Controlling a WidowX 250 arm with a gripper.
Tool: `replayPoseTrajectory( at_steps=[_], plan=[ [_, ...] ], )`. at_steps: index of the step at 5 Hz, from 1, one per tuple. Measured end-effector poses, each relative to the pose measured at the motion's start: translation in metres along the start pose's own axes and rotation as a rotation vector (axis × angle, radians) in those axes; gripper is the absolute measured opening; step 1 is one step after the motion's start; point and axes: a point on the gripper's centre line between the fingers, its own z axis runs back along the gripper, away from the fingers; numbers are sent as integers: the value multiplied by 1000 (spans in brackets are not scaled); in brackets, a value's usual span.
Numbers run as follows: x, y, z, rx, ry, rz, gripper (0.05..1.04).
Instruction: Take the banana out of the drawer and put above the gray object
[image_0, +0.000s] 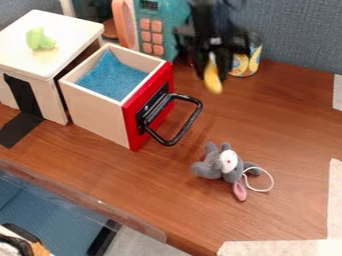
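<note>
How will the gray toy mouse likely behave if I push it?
The gray toy mouse looks like plush, so it should probably squash rather than resist. Its rounded, lumpy body may roll or tip a little. The thin white loop looks floppy and could snag.

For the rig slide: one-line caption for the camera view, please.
Black hand holding a banana beyond the open red-fronted drawer, gray plush mouse on the table nearer the camera.
</note>
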Motion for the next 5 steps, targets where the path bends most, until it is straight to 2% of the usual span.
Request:
replayPoseTrajectory(
  at_steps=[1, 2, 3, 4, 5],
  plan=[
    [0, -10, -38, 49, 16, 4, 374],
    [-1, -9, -62, 81, 27, 12, 374],
    [-3, -7, -74, 93, 41, 20, 374],
    [-5, -6, -82, 99, 61, 27, 440],
    [-2, -13, -78, 125, 62, 1, 754]
  ],
)
